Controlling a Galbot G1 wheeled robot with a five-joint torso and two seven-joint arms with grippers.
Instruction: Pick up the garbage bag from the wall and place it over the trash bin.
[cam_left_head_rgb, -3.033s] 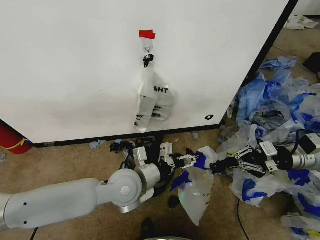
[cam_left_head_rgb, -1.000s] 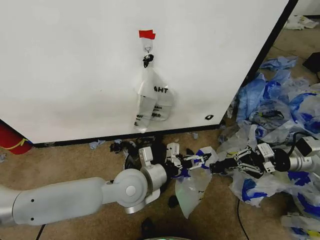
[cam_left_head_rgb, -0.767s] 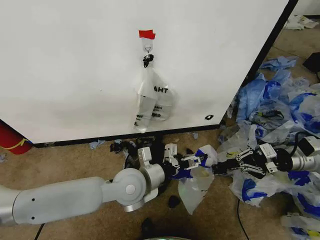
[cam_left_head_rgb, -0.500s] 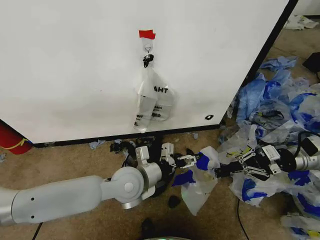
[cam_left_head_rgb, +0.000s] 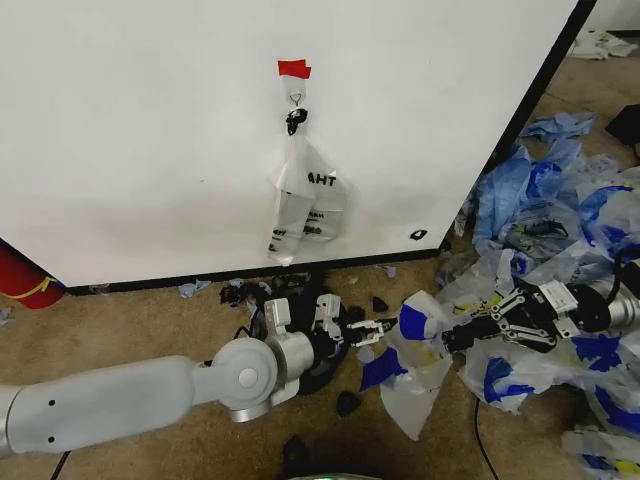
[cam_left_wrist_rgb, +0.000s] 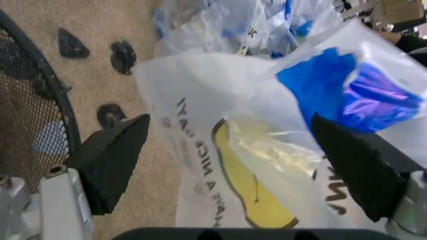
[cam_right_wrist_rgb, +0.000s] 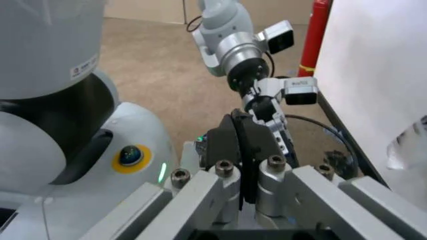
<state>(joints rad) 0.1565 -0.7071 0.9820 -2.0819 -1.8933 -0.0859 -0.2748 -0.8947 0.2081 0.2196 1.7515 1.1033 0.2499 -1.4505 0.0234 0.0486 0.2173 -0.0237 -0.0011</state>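
The garbage bag (cam_left_head_rgb: 412, 368) is held stretched above the carpet floor (cam_left_head_rgb: 150, 320), just below the wall (cam_left_head_rgb: 150, 130); smiley and blue patches show. The right hand (cam_left_head_rgb: 452, 337) is clamped on its edge; the left hand (cam_left_head_rgb: 372, 328) is spread wide at its mouth.

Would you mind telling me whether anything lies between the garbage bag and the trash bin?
Only the left gripper does. The garbage bag hangs from the right gripper, just right of the trash bin. The open left gripper sits between them, straddling the bag.

Head high, facing down; wrists close, opposed
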